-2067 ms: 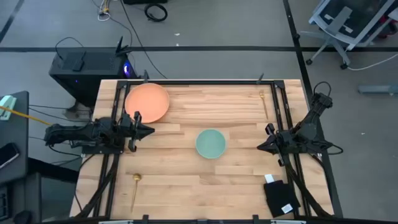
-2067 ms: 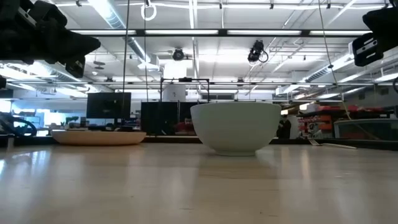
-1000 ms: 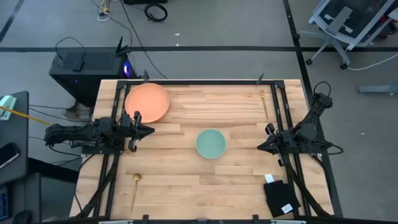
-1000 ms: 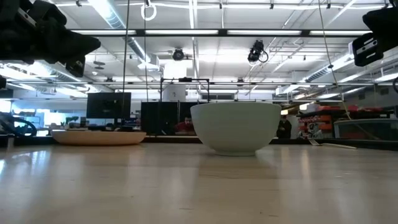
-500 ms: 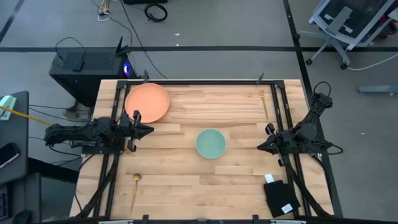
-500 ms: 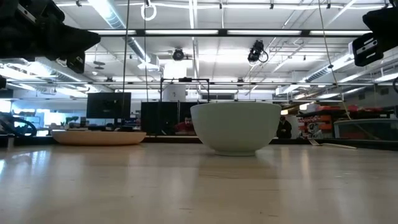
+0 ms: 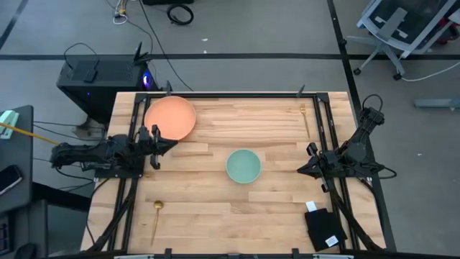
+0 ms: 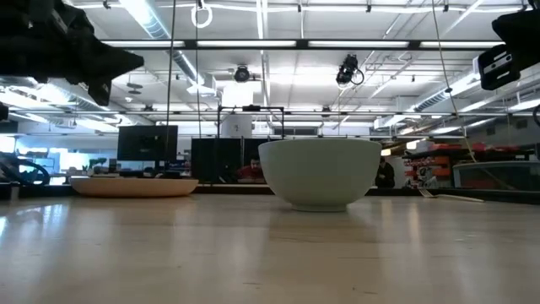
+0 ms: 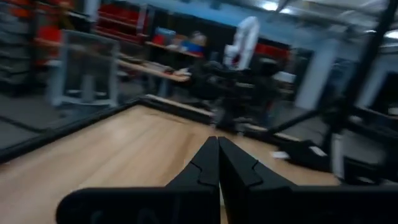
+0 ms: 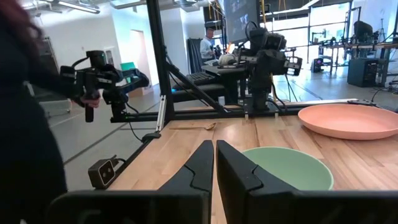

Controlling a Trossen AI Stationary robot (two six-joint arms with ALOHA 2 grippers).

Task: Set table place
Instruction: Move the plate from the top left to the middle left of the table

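Observation:
The salmon-orange plate [image 7: 170, 119] rests flat on the wooden table [image 7: 215, 216] at the far left. The pale teal bowl [image 7: 244, 165] stands upright near the middle. The gold spoon [image 7: 155, 216] lies near the near left corner, and the gold fork [image 7: 305, 119] lies at the far right. My left gripper [image 7: 169, 142] is shut and empty, above the table just near of the plate. My right gripper [image 7: 300, 170] is shut and empty, at the right of the bowl, which shows ahead of its fingers in the right wrist view [image 10: 286, 168].
A black pouch with a white tag [image 7: 323, 229] lies at the near right corner. Black rails [image 7: 327, 129] run along the table's sides under both arms. A person [image 10: 25, 112] stands beyond the table in the right wrist view.
My left gripper has moved a little toward the table's far edge, nearer the plate. The plate, bowl, spoon and fork have stayed where they were.

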